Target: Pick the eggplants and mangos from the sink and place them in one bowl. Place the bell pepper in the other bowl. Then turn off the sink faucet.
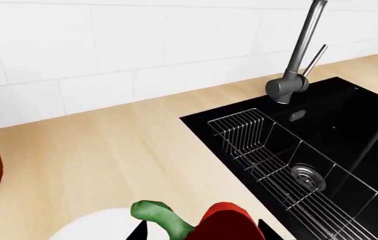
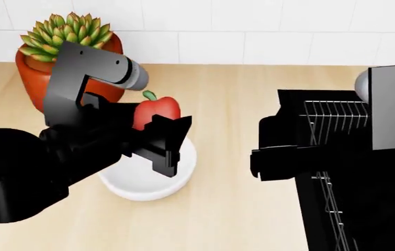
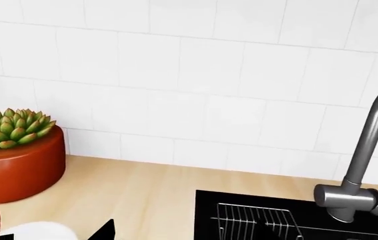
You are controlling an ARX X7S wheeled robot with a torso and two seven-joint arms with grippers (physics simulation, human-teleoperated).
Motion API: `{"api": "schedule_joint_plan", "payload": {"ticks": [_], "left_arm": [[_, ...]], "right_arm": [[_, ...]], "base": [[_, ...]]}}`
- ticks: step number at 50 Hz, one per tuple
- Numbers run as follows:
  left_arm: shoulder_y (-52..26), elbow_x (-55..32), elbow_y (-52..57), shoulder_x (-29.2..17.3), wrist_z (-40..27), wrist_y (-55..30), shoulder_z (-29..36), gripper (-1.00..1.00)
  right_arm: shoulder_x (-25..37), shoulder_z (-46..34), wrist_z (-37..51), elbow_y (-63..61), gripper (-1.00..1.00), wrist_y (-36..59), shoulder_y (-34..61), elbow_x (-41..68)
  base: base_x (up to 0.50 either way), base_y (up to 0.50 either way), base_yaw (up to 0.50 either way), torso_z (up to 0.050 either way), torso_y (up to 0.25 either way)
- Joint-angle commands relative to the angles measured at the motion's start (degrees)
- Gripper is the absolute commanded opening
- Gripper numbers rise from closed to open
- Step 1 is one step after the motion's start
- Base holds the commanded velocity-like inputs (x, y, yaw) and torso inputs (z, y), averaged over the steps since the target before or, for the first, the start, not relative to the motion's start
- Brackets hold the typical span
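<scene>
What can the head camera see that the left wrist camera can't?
Only the head view shows the whole white bowl under the left gripper, the succulent's green leaves, and the right arm. Only the left wrist view shows the faucet and the steel drain in the sink. Both show the red bell pepper with its green stem, the wire rack and the wooden counter.

Head cam looks down over counter; both wrist cams face tiled wall, sharing sink faucet (image 1: 294, 75) w/ each other.
</scene>
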Motion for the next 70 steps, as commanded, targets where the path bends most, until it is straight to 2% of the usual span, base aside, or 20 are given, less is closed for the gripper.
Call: {"api": "schedule_joint_plan", "payload": {"ticks": [1, 21, 47, 48, 62, 66, 70], "left_arm": [[-0.79, 4.09, -5.40, 2.66, 1.78, 2.67, 1.45, -1.00], [-0.30, 5.73, -7.16, 1.89, 1.23, 2.96, 2.41, -1.00], [0.42, 5.96, -11.70, 3.12, 2.49, 4.48, 2.34, -1.00], [0.43, 5.89, -11.67, 3.14, 2.43, 4.44, 2.33, 1.00], [0.01, 5.15, -10.15, 2.56, 1.37, 5.21, 1.04, 1.00], [-1.24, 3.50, -7.75, 1.54, -0.25, 4.77, -0.57, 1.00], [-1.99, 4.66, -0.29, -2.21, -1.81, 4.15, -0.58, 1.00]], "right_arm": [[0.20, 0.85, 0.40, -0.62, 1.00, -0.01, -0.22, 0.43], [0.12, 1.65, -0.82, -0.14, 1.00, -2.34, -3.05, -0.80], [-0.52, 2.37, -1.27, 0.40, 1.00, -4.51, -5.43, -0.67], [-0.50, 2.33, -1.25, 0.39, 1.00, -4.43, -5.36, -0.60], [-0.80, 2.41, -1.41, 0.67, 1.00, -4.95, -5.77, -1.03], [-0.79, 2.55, -1.41, 0.68, 1.00, -5.06, -5.63, -1.04], [-1.49, 2.08, -2.33, 1.20, 1.00, -4.97, -5.07, -2.33]], "base": [[0.00, 0.00, 0.00, 0.000, 0.000], [0.00, 0.00, 0.00, 0.000, 0.000], [0.00, 0.00, 0.00, 0.000, 0.000], [0.00, 0.00, 0.00, 0.000, 0.000], [0.00, 0.00, 0.00, 0.000, 0.000], [0.00, 0.00, 0.00, 0.000, 0.000], [0.00, 0.00, 0.00, 0.000, 0.000]]}}
